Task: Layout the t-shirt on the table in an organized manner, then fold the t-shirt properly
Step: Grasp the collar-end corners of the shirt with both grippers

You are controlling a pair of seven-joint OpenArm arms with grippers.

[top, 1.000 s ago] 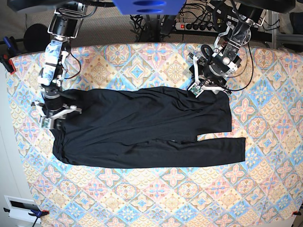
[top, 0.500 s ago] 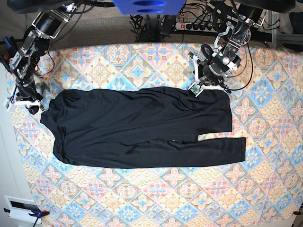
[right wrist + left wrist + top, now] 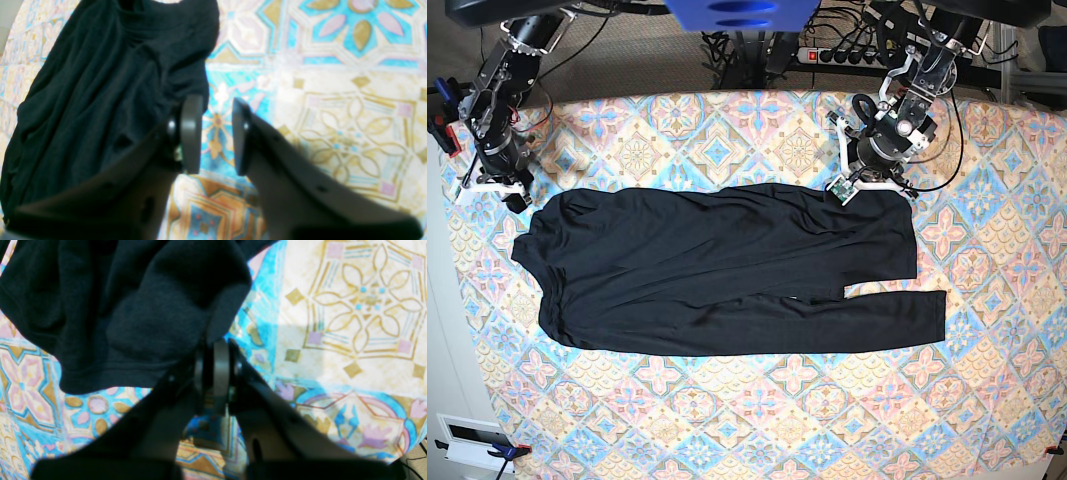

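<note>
The black t-shirt [image 3: 727, 270] lies stretched lengthwise across the patterned table [image 3: 727, 420], with a narrow strip sticking out at its lower right. My left gripper [image 3: 864, 185] sits at the shirt's upper right corner. In the left wrist view, the left gripper [image 3: 215, 343] is shut with a fold of the t-shirt [image 3: 133, 306] pinched at its tips. My right gripper [image 3: 502, 195] hovers just off the shirt's upper left end. Seen from its own wrist, the right gripper [image 3: 216, 100] is open, with table [image 3: 333, 100] showing between the fingers and the t-shirt [image 3: 100, 83] beside its left finger.
A power strip [image 3: 837, 55] and tangled cables lie behind the table's far edge. Clamps hold the cloth at the left edge [image 3: 442, 130] and the front left corner [image 3: 497, 450]. Patterned cloth [image 3: 350, 323] stretches around the shirt on all sides.
The right arm left the shirt's left end and swung up to the far left, jaws parted. The shirt's left end came into view. The left gripper closed at the upper right corner.
</note>
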